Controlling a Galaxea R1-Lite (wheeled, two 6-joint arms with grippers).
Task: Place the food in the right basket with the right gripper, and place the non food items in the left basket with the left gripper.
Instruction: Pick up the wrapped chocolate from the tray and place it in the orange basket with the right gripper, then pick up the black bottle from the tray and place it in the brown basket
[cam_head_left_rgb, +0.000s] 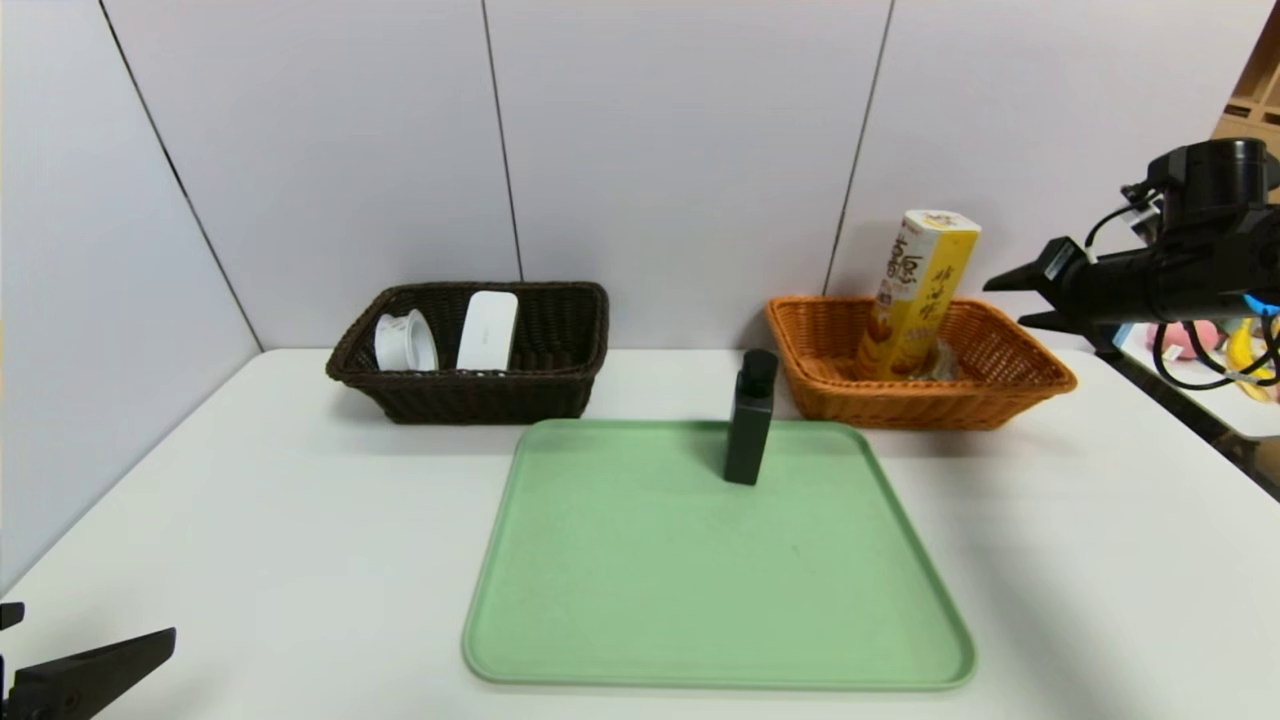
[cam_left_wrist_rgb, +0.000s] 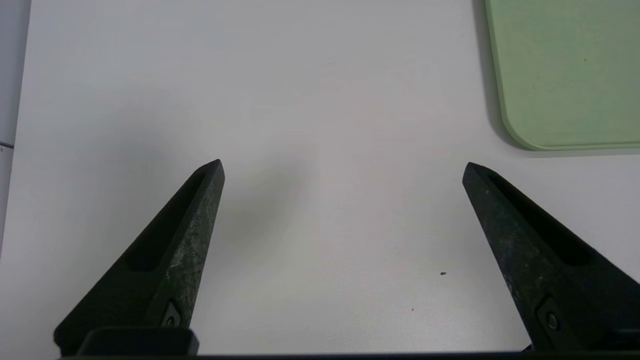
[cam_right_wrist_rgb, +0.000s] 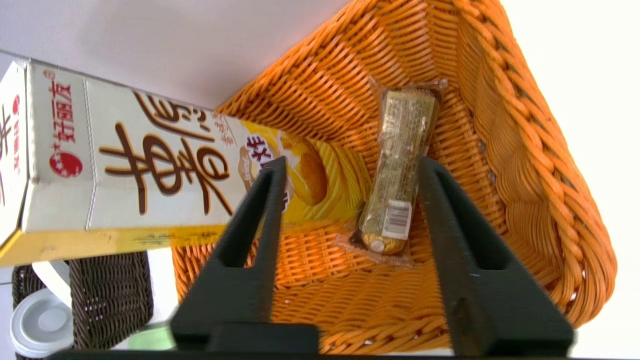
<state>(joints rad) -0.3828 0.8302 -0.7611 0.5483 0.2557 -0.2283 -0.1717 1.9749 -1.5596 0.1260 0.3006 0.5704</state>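
baskets (cam_head_left_rgb: 470, 385) 2 | tray (cam_head_left_rgb: 620, 600) 1 | bottle (cam_head_left_rgb: 750, 420) 1 | snacks (cam_head_left_rgb: 915, 290) 2

black bottle (cam_head_left_rgb: 750, 420) upright on tray (cam_head_left_rgb: 620, 600)

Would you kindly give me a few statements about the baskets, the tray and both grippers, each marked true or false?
1. A black bottle stands upright on the green tray. True.
2. The yellow snack box lies in the dark basket. False: it leans in the orange basket.
3. The right gripper is open and empty. True.
4. The left gripper grips the bottle. False: it is open over bare table.
5. A wrapped snack bar lies in the orange basket. True.
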